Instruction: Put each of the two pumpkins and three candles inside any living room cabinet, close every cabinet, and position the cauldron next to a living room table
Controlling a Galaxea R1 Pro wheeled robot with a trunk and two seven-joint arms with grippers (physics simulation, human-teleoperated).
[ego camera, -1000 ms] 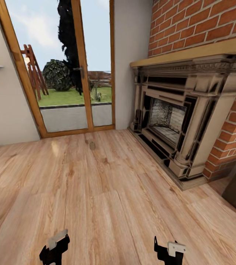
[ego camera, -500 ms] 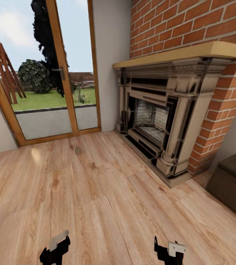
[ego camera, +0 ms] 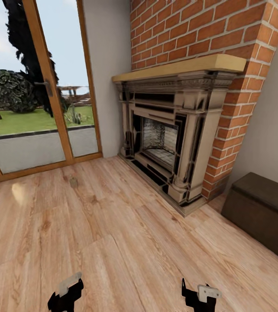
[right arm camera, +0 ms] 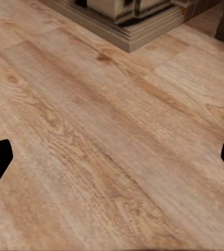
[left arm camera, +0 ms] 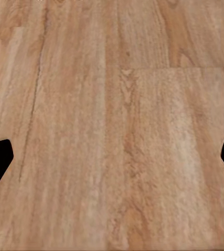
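- Two tools, the left tool (ego camera: 65,291) and the right tool (ego camera: 199,295), hang low over bare wooden floor (ego camera: 126,242), fingers spread wide, holding nothing.
- Cabinet (ego camera: 264,212) stands at the right edge, beside the fireplace (ego camera: 169,138).
- Glass door (ego camera: 35,99) closes the far left.

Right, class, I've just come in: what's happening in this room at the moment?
Nothing is being handled. The left gripper and right gripper hang low over the wooden floor, both open and empty. Ahead stands a carved fireplace set in a brick chimney, with glass doors to the garden at the left. A dark-brown cabinet sits at the right. A small beige object lies on the floor, too small to identify.
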